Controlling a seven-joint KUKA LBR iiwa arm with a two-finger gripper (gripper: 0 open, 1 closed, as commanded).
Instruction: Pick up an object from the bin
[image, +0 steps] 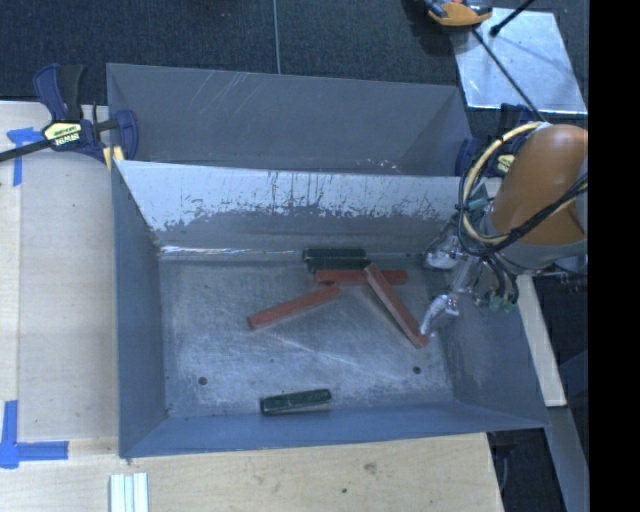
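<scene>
My gripper is at the right side of the bin, low over the floor. Its two metal fingertips stand apart, so it is open with nothing between them. The lower fingertip is just beside the right end of a slanted red-brown stick. To the left of that lie a short red-brown stick and a black block against the back wall.
A longer red-brown stick lies across the middle of the floor. A dark green bar rests near the front wall. The arm with its orange cover and cables hangs over the right rim.
</scene>
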